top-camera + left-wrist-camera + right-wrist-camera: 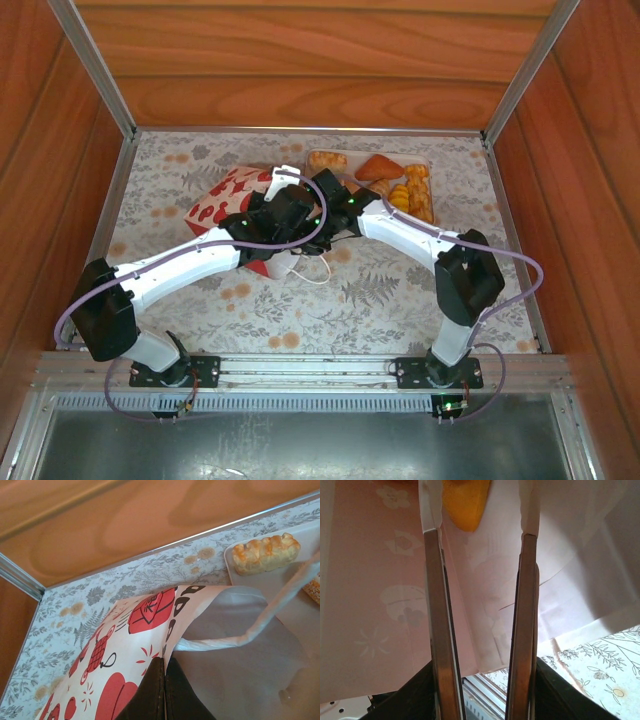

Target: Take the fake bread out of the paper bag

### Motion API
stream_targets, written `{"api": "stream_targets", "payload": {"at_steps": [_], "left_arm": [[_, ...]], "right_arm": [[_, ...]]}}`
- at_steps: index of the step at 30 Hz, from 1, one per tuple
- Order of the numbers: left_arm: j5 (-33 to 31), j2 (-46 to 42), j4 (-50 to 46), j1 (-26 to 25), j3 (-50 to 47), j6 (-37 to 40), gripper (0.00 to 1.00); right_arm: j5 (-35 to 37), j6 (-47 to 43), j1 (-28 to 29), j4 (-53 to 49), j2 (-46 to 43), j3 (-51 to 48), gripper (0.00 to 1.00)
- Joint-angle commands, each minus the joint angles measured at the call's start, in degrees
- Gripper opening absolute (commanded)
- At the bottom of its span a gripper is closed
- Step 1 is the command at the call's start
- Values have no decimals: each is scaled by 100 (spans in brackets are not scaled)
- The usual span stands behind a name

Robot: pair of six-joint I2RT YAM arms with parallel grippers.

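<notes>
Wood-panelled box all round, with a floral-print surface (330, 290) as the floor. Left arm (190, 265) comes in from 7 o'clock and right arm (420, 240) from 5 o'clock, and both wrists meet just above the centre of the top view.

Paper bag (228, 200) lies on its side at about 10 o'clock. It's white with red prints, mouth toward the middle. Left jaws are pressed together on the paper rim of that mouth, and a white cord handle (260, 622) loops off toward 3 o'clock in the left wrist view.

Pale pink tray (280, 580) sits at 1 o'clock, right beside the bag.

Right jaws are clamped on a pair of metal tongs (437, 630). The two tong arms stand apart and reach into the bag.

Most of the fake bread (412, 192) lies on the tray, including a braided piece (265, 554) and a croissant-ish one (380, 167). One orange-yellow piece (465, 500) sits inside the bag at 12 o'clock of the right wrist view. It's between the white tong tips, nearer the left one, and I can't tell if it's touching.
</notes>
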Motion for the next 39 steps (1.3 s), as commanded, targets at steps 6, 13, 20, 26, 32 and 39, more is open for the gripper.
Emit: {"api": "stream_targets", "payload": {"at_steps": [6,13,20,26,32,39], "left_arm": [[95,65,60,-91,166,-96,0],[183,15,62,-89,172,-96,0],[243,-6,61,-95,171,-71,0],[183,-37,65,-76,154,-56,0],[116,3,53,21,71,-95,0],[-130,43,58,179,7,-157,0]], "right_arm": [[-513,-88,21,564,30,180,43],[-548,-76,21,734,204,241,43],[-694,-33,21,918,370,347,47],[-481,-130,21,642,488,460,33],[-190,-259,20,360,274,460,13],[-8,-350,21,215,-221,284,0]]}}
